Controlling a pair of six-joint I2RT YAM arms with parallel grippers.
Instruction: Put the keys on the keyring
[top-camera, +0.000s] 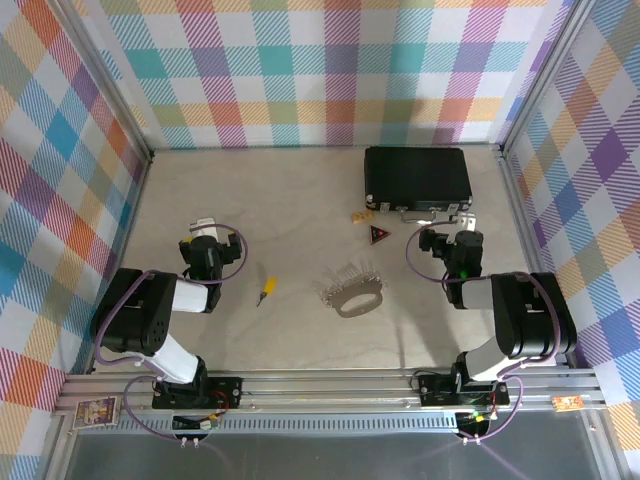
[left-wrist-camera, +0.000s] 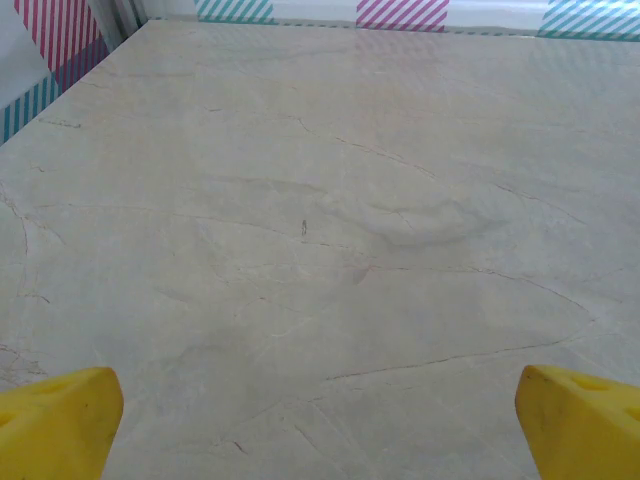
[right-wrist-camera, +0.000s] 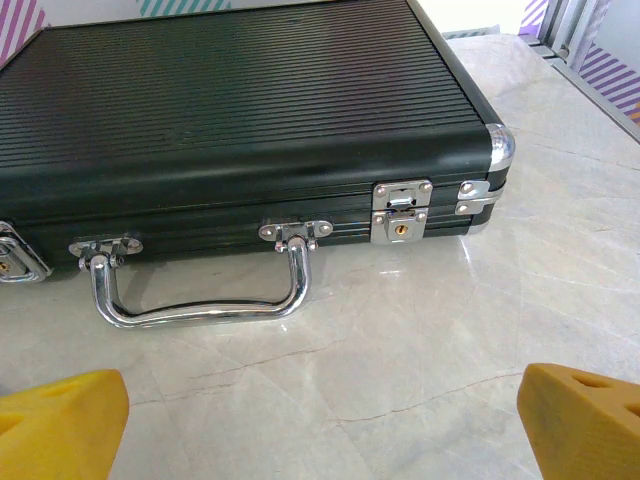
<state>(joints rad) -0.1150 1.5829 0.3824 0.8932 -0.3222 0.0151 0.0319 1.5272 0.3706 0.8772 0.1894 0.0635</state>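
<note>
**A:** Where does the key lie at this moment?

**B:** The small key (top-camera: 265, 290) with the yellow head lies flat on the desk (top-camera: 290, 190). It is beside the left arm, on the arm's right side, and nothing touches it.

**A:** And the keyring?

**B:** The gray keyring (top-camera: 352, 297) is on the desk too, between the two arms and a little to the right of the key. They are apart. Its thin prongs stand along its far edge.

**A:** What do the arms hold?

**B:** Nothing. The left gripper (top-camera: 203, 228) has its jaws spread wide over bare desk. The right gripper (top-camera: 462, 218) also has its jaws wide apart, with nothing between them. It points at the black case (right-wrist-camera: 250, 110), and the metal handle (right-wrist-camera: 200, 290) of the case is near in front of it.

**A:** Anything else there?

**B:** A small tan tag (top-camera: 361, 215) and a dark red triangular tag (top-camera: 379, 235) lie between the case and the keyring, near the case.
</note>
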